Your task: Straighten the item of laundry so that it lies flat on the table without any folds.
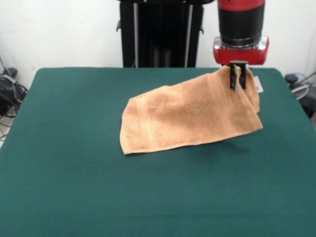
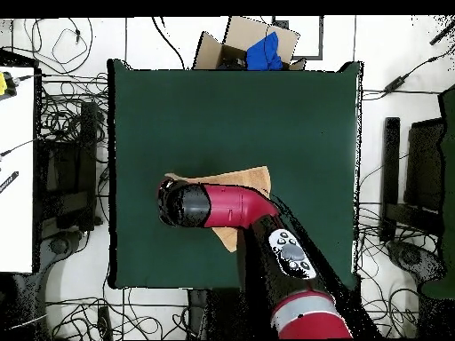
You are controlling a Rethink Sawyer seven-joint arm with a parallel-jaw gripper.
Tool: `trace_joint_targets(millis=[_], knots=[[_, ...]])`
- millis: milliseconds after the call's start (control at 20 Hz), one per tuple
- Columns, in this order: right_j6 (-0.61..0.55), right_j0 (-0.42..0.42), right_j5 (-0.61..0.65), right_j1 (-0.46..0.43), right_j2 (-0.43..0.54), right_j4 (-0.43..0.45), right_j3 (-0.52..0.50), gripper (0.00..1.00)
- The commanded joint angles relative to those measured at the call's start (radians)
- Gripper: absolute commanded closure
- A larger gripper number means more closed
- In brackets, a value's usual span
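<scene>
A peach-orange towel (image 1: 190,116) is lifted at its right corner above the dark green table (image 1: 74,163). Its left part rests on the cloth and the rest rises in a slope to the gripper. My gripper (image 1: 237,84) hangs from the red and black arm at the upper right and is shut on the towel's raised corner. A small white tag (image 1: 258,85) shows beside the fingers. In the overhead view the arm (image 2: 222,206) covers most of the towel (image 2: 244,178); only its far edge and a near corner show, and the gripper is hidden.
The robot's black pedestal (image 1: 160,32) stands behind the table's far edge. Cables and equipment lie on the floor around the table (image 2: 133,107). A cardboard box with a blue cloth (image 2: 258,49) sits past one table edge in the overhead view.
</scene>
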State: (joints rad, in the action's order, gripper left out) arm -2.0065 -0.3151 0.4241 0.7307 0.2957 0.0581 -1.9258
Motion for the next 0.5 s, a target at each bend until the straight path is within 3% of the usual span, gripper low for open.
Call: trace_joint_targets(millis=[50,200,500], knots=[[-0.055,-0.012,0.014,-0.078,0.030,0.002,0.019,1.00],[-0.053,-0.008,-0.042,-0.139,0.024,0.022,0.043,1.00],[-0.073,0.016,-0.060,-0.155,0.005,0.028,0.062,1.00]])
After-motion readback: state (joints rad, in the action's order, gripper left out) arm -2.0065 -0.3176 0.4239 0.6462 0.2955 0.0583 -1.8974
